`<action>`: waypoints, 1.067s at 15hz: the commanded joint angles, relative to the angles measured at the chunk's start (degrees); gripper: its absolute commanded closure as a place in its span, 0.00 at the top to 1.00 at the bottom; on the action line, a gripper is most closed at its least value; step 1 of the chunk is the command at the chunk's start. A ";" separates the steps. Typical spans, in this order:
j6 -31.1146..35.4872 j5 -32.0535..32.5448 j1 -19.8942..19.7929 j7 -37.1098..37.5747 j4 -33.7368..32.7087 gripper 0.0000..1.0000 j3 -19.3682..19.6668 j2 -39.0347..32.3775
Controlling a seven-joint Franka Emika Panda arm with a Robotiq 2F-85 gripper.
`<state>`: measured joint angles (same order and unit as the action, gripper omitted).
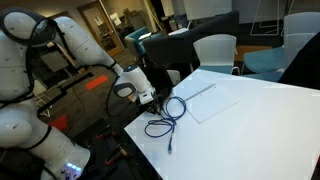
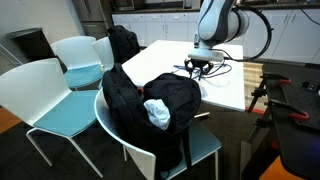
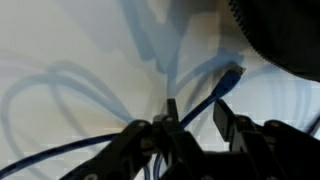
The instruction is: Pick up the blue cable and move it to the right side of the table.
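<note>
Thin dark-blue cable in loose loops, lying on the large smooth white rectangular table close to its near edge, directly under my gripper. In the wrist view its strands rise between my dark fingers, the small plug lying just beyond; my fingers still stand apart and do not yet pinch the cable

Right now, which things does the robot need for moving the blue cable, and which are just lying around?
For the job: the blue cable, the table it lies on, the gripper right at the cable.
Just lying about: the black backpack on a chair, the white chairs, the flat white sheet on the table.
</note>
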<state>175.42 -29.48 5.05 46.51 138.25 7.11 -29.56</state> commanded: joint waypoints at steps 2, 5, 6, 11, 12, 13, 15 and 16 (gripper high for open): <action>-0.68 1.33 0.77 1.92 -0.75 0.05 0.84 -0.06; -2.70 2.11 0.73 0.77 2.04 0.00 0.97 3.84; -3.37 2.65 0.60 0.09 4.36 0.00 1.32 6.89; -6.99 7.39 0.56 -2.97 13.40 0.02 6.76 21.20; -8.73 9.33 0.98 -2.88 14.78 0.02 9.03 24.30; -10.65 9.93 -0.24 -4.76 15.50 0.02 9.47 27.43; -15.76 10.52 -5.71 -9.73 16.05 0.02 7.39 33.81; -18.96 9.25 -7.25 -13.45 15.94 0.02 7.29 36.93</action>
<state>164.01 -20.41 3.57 39.85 151.49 16.14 -3.81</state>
